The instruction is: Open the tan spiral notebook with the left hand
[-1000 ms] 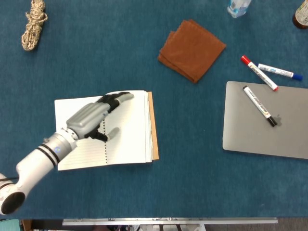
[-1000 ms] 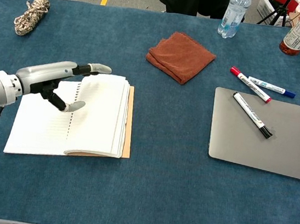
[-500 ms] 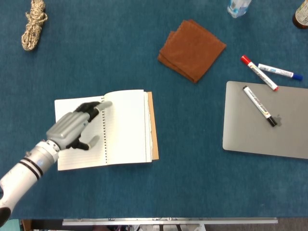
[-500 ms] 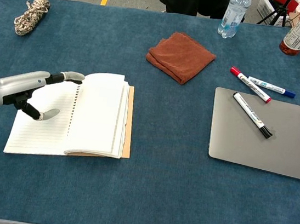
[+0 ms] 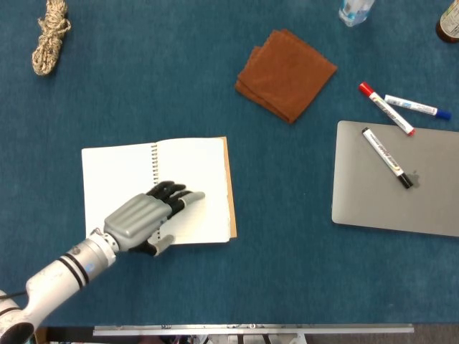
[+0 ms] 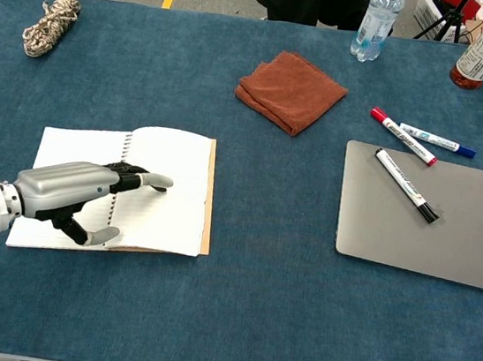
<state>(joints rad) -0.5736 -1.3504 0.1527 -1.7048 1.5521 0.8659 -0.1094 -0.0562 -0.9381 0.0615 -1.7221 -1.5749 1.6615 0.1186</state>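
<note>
Head view is showing the tan spiral notebook (image 5: 158,192) lying open and flat on the blue table (image 5: 287,272), left of centre and well apart from the grey laptop (image 5: 398,179). The left hand (image 5: 147,215) is resting over the lower part of the right page, fingers (image 5: 188,196) extended, close together, and holding nothing. Half a second ago it was hovering by the spiral near the top of the left page, with the right pages bulging upward; now it is sitting lower and further right, and those pages are lying flatter. Judging by this, the opening is looking essentially done. The right hand is not showing in either view.
</note>
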